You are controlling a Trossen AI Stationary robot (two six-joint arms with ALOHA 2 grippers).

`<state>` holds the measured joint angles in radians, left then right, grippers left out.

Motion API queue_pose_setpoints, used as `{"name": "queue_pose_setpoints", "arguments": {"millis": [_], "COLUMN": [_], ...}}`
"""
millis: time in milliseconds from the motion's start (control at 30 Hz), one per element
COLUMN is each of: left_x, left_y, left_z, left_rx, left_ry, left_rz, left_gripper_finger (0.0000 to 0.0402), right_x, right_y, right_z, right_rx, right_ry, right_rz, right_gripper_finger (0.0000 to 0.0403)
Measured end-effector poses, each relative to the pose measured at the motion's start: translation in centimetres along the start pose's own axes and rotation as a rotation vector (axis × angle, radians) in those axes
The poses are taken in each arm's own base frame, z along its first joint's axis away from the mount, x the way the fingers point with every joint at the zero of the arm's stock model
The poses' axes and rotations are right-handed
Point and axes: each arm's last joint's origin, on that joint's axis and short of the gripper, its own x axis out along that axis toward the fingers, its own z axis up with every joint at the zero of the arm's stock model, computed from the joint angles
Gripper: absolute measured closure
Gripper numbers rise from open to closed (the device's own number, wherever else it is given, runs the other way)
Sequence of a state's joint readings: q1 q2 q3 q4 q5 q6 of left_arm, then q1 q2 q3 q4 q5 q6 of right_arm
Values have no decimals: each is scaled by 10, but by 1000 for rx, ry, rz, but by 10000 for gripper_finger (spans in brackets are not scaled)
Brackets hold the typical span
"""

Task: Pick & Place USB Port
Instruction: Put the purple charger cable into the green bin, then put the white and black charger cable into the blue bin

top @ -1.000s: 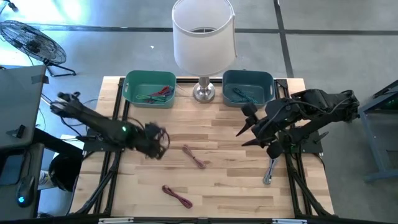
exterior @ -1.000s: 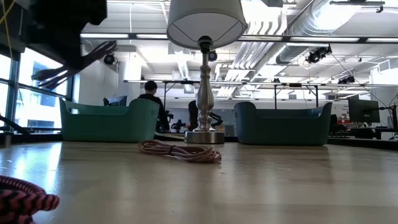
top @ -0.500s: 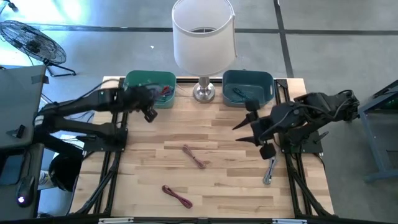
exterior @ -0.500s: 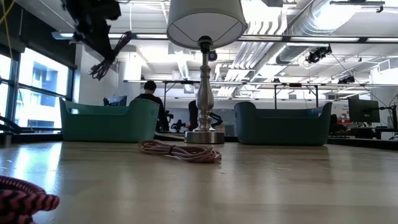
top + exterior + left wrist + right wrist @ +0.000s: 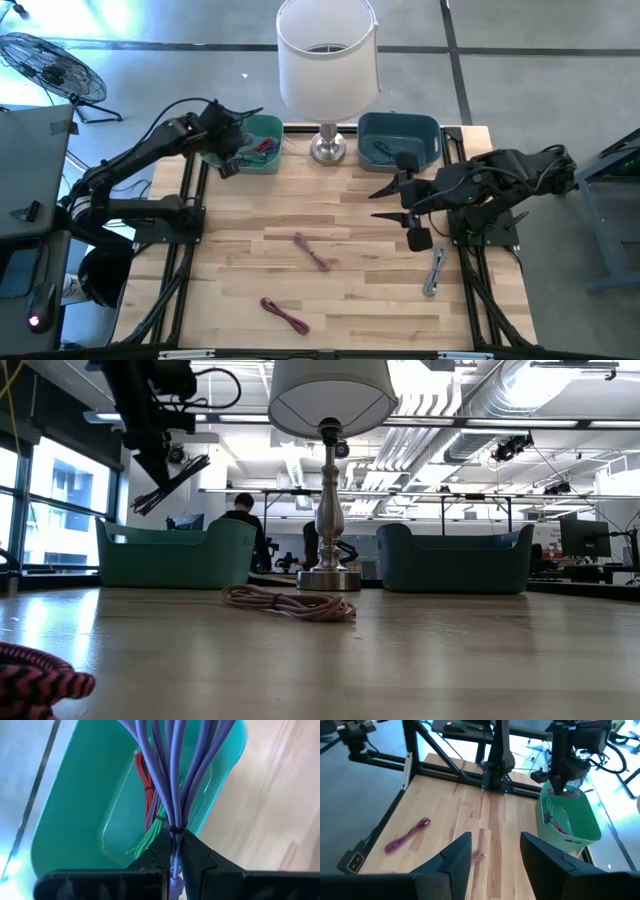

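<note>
On the high view, the left tool (image 5: 232, 150) hangs at about 10 o'clock from the tabletop's (image 5: 330, 290) centre, over the green bin (image 5: 240, 142), its fingers closed tight on a bundle of purple cable (image 5: 172, 780) that dangles above the bin's open top. Inside that bin lie red and green cables (image 5: 150, 810). From the low view the same tool (image 5: 165, 480) is raised well above the bin's rim (image 5: 175, 555), with the dark strands of the cable splaying out below it. The right tool (image 5: 395, 200) waits at about 2 o'clock, above the tabletop just in front of the blue bin (image 5: 398, 138), its fingers (image 5: 457, 855) partly open and holding nothing. A pink cable (image 5: 312, 251) lies near the centre of the tabletop, and a red one (image 5: 284, 315) at about 7 o'clock near the front edge. A lamp (image 5: 327, 60) stands between the two bins at 12 o'clock.
</note>
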<state>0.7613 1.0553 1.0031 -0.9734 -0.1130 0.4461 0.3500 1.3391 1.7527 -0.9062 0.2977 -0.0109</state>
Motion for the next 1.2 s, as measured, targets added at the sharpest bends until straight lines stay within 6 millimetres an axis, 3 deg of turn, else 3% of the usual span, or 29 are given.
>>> {"name": "queue_pose_setpoints", "arguments": {"millis": [133,400,667,900,1067,1200], "left_x": [6,8,7,-8,-39,-66], "left_y": [5,9,10,-3,-26,-39], "left_z": [-1,3,2,-7,-17,-26], "left_rx": [68,150,179,153,243,269], "left_ry": [38,27,59,-75,-327,-480], "left_rz": [15,74,121,-165,-484,-561], "left_gripper_finger": [380,304,251,241,241,241], "right_x": [9,23,23,23,22,28], "right_y": [2,6,6,8,18,27], "right_z": [-1,2,11,14,14,12], "right_rx": [5,7,36,44,22,-38], "right_ry": [20,14,-74,-101,-111,-85], "right_rz": [-15,-33,-34,-20,18,24], "right_gripper_finger": [242,242,242,242,242,242]}}
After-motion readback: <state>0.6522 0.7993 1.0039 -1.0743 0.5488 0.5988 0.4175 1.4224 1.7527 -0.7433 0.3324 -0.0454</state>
